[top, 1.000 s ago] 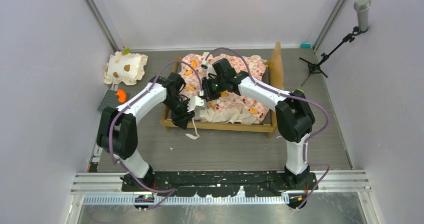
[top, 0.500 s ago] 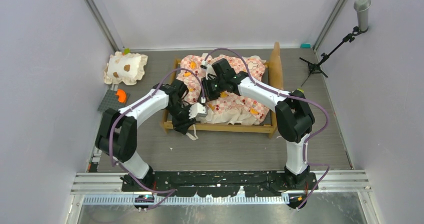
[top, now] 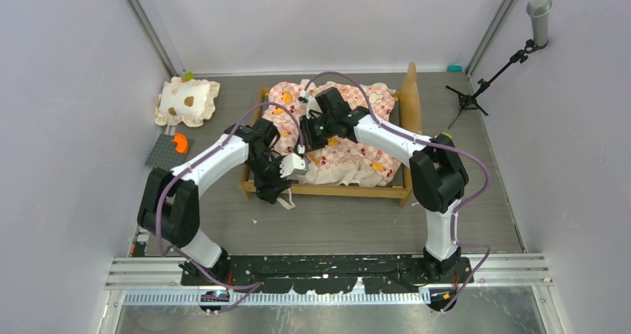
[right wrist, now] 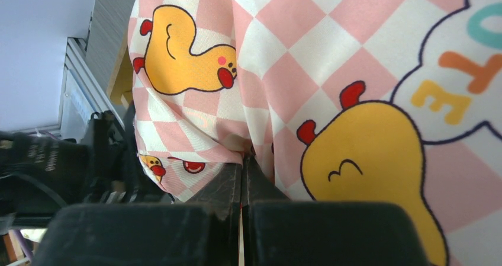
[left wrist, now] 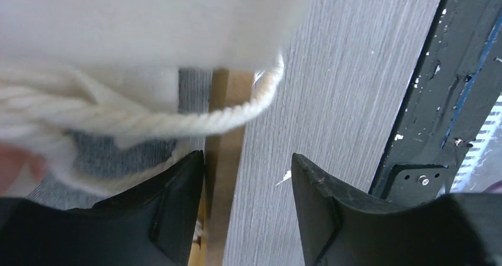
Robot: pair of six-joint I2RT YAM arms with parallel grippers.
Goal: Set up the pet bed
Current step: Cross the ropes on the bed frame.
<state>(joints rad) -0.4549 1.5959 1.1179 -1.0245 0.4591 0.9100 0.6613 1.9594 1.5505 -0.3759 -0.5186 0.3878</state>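
The pet bed is a light-wood frame in the middle of the floor, its headboard on the right. Its pink checkered mattress lies crumpled on it, cream ruffle bunched along the near side. My right gripper is shut on a fold of that checkered fabric, the fingertips pressed together. My left gripper stands open at the bed's near-left corner. In the left wrist view a wooden rail runs beyond the gap, and a cream cord and ruffle hang above the fingers.
A cream ruffled pillow with brown spots lies at the back left. A grey plate with an orange piece sits near the left wall. A microphone stand is at the back right. Walls close in on three sides.
My left gripper has dropped toward the bed's near-left corner and its jaws have spread wider. The right gripper keeps its pinch on the mattress and has not moved.
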